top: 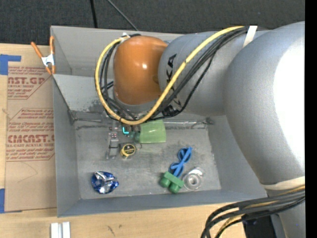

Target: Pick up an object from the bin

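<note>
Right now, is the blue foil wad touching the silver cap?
Apart: the camera view shows bare bin floor between the foil wad and the silver cap.

This looks like a robotics lab or test cell. A big grey industrial arm [267, 98] with an orange wrist cover [136, 71] and bundled yellow and black cables [198, 48] reaches into a grey metal bin [64, 143] on a wooden desk [148, 223]. The bin holds mismatched scraps, among them a crumpled blue wrapper [104, 181] and a green block [152, 132].

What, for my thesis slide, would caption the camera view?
Tool beside a small round gold-and-black disc and pale green block in grey metal bin.
</note>
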Motion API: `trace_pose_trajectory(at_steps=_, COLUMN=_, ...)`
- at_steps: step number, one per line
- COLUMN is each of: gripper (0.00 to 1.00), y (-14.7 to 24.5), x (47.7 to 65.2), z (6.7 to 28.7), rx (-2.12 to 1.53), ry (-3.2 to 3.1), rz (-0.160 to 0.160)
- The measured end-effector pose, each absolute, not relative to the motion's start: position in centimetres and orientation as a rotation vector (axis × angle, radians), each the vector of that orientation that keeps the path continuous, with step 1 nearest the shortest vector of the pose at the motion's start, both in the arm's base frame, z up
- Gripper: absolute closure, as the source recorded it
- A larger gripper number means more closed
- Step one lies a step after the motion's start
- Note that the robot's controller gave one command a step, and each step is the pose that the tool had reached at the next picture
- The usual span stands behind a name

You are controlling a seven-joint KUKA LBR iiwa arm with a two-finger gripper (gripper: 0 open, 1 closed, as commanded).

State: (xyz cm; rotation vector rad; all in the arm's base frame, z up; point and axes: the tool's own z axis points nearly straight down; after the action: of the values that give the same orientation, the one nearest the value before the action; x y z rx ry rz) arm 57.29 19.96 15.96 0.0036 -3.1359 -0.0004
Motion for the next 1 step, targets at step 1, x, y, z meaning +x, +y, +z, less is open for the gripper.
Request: trace_pose_trajectory(at_steps=1, gripper=0.00, y=20.78, x=50.81, z=7.07, rx=0.889, ry=-3.015, rz=0.000)
